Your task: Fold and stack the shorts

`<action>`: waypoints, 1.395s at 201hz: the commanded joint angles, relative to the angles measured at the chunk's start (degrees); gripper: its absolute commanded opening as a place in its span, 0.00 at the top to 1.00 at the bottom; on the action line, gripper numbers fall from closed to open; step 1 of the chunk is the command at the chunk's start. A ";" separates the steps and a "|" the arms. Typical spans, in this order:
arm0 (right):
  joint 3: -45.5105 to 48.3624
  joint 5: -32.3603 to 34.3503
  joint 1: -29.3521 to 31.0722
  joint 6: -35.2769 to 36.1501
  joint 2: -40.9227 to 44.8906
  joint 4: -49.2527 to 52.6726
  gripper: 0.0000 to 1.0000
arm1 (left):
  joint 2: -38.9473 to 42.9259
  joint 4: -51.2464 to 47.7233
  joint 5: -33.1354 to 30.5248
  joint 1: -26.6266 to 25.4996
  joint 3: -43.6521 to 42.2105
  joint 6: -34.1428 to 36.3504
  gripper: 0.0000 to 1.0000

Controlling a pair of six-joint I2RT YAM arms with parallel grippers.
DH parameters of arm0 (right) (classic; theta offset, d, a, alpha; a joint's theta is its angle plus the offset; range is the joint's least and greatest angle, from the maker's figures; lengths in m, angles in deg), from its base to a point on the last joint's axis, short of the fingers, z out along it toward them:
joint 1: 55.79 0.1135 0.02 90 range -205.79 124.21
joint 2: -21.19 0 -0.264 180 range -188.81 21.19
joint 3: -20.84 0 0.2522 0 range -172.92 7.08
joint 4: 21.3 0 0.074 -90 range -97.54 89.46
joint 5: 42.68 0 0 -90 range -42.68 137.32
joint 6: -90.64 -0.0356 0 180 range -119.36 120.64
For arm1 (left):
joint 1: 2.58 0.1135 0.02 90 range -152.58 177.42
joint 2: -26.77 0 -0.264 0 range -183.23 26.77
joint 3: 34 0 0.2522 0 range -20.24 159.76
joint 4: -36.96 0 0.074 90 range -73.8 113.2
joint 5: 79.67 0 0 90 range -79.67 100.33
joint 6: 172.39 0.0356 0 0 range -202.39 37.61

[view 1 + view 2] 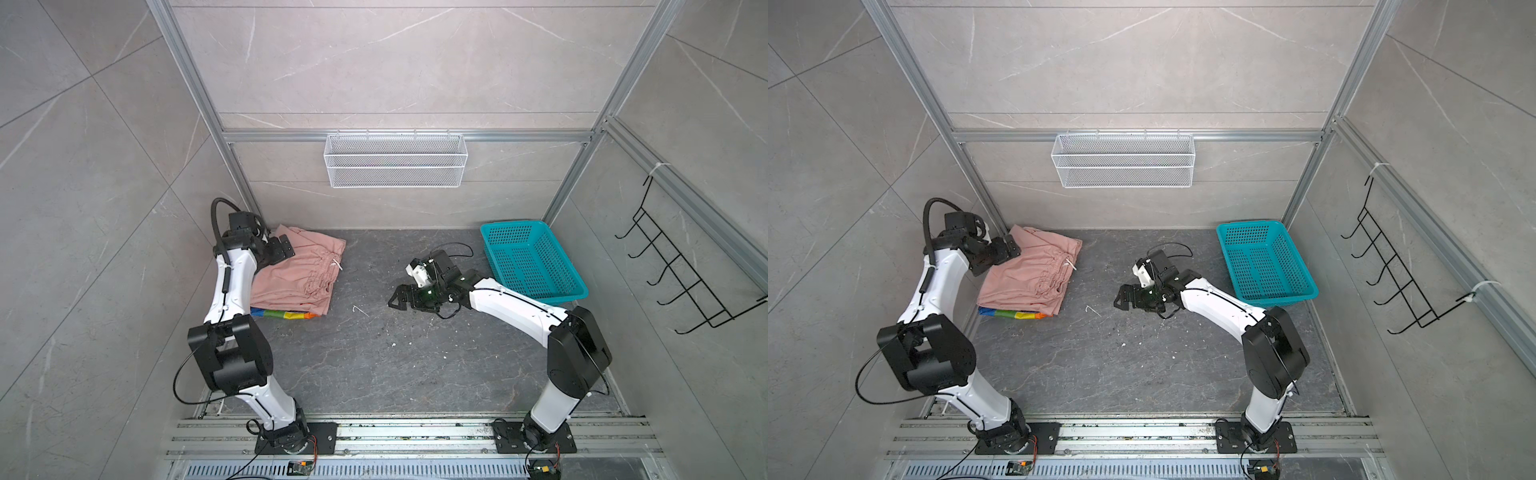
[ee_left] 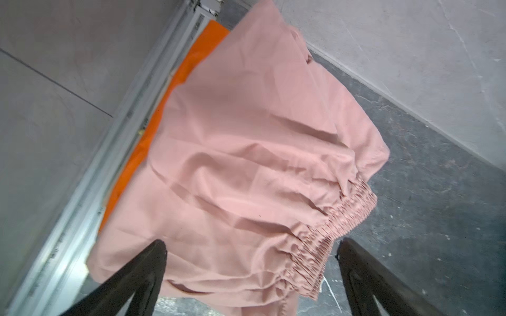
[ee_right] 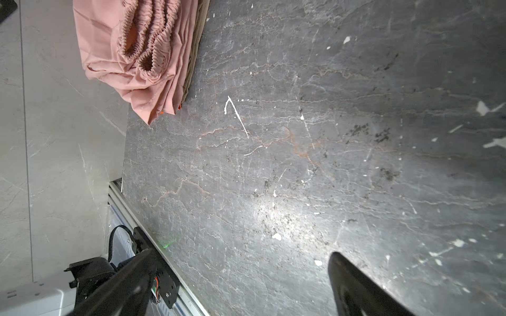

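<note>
Shorts: you have them stacked at the far-left corner of the desk [image 1: 374, 365], against the left wall. The dusty pink pair [image 1: 297, 270] lies folded on top and covers nearly everything beneath it. Of the rainbow-striped pair [image 1: 282, 314] you see only a coloured strip at the near edge, plus an orange margin in the left wrist view. Of the beige pair [image 3: 197, 35] only a thin tan edge shows under the pink, in the right wrist view. The left arm hides the stack's left edge.

Left claw [image 2: 252, 242]: jaws spread wide, gripping nothing, over the pink fabric. It does not make contact.

Right claw [image 3: 241, 253]: wide open, empty, above bare desk, well apart from the stack.

Count: three shorts, two claws, one teal basket [image 1: 534, 259].
</note>
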 commanded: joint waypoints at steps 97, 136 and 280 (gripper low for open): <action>7.76 7.05 -8.02 3.83 13.85 5.96 0.01 | 5.22 14.75 15.62 2.98 -9.38 -6.45 0.00; 6.13 29.73 -14.42 6.57 19.84 11.94 0.01 | 26.52 28.36 10.36 2.79 -21.75 -5.19 0.00; 8.08 48.87 -25.16 9.82 12.79 6.44 0.01 | 47.40 47.48 2.79 0.95 -56.57 -13.00 0.00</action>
